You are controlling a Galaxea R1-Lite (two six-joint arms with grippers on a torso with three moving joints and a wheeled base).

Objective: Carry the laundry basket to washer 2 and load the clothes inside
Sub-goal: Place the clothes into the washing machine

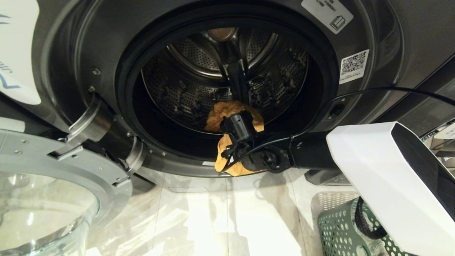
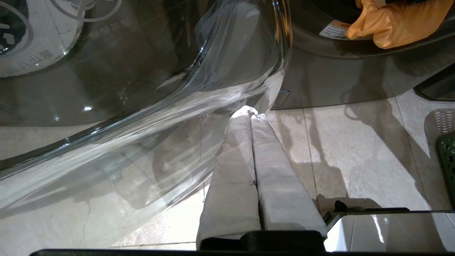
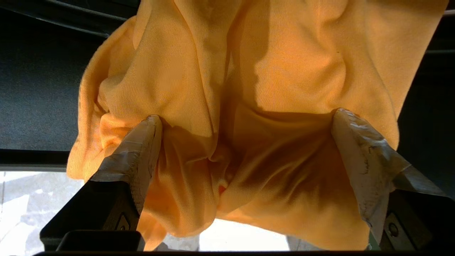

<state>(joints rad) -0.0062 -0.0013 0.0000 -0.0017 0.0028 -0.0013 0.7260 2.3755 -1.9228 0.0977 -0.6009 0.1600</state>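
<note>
Now the right tool (image 3: 245,117) gapes wide, orange cloth (image 3: 284,71) draped between its fingers (image 3: 142,142).

Bright light is glaring off the pale, glossy tiled floor (image 1: 220,220), washing out the centre of the room while dark shadows are stretching across the tiles toward the machines. Thin grout lines are running between the large marbled tiles (image 2: 359,149), and hard reflections are pooling nearer the camera.
</note>
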